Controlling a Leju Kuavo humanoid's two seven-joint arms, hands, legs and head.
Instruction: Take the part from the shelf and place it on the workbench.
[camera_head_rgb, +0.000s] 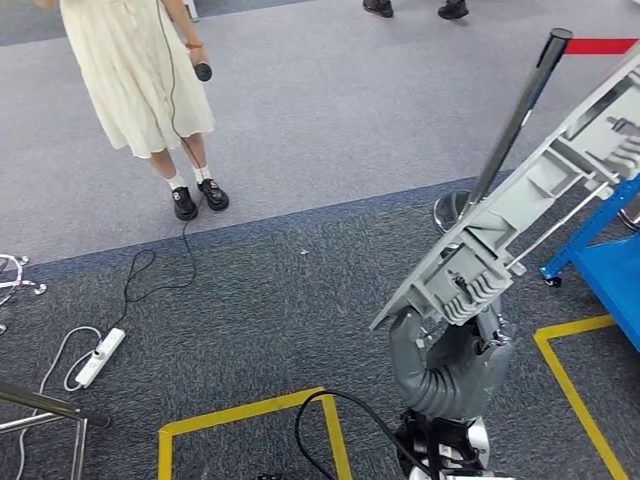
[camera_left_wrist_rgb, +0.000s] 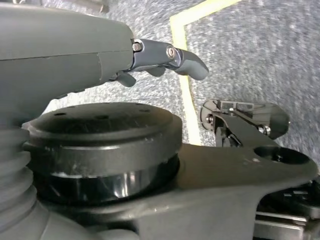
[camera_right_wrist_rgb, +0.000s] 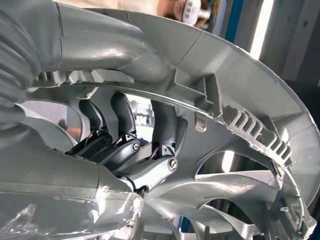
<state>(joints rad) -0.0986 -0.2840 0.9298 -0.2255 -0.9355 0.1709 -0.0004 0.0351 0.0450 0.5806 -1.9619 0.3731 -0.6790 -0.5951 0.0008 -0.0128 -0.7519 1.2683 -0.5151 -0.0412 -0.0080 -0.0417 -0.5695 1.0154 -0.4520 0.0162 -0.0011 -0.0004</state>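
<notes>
The part (camera_head_rgb: 521, 200) is a long grey plastic moulding with ribs and cut-outs. It slants up from the lower middle of the head view to the right edge. My right hand (camera_head_rgb: 453, 365) grips its lower end from underneath. In the right wrist view the dark fingers (camera_right_wrist_rgb: 128, 145) curl through an opening in the part (camera_right_wrist_rgb: 245, 85), with the grey thumb pressed along its rim. My left hand (camera_left_wrist_rgb: 113, 55) hangs over the carpet holding nothing, one dark finger (camera_left_wrist_rgb: 170, 55) stretched out.
A person in a cream dress (camera_head_rgb: 140, 70) stands at the far left, with a black cable trailing to a power strip (camera_head_rgb: 98, 357). A stanchion pole (camera_head_rgb: 521, 110) and blue frame (camera_head_rgb: 611, 260) stand at the right. Yellow floor tape (camera_head_rgb: 249, 410) lies below, a metal frame (camera_head_rgb: 45, 410) at lower left.
</notes>
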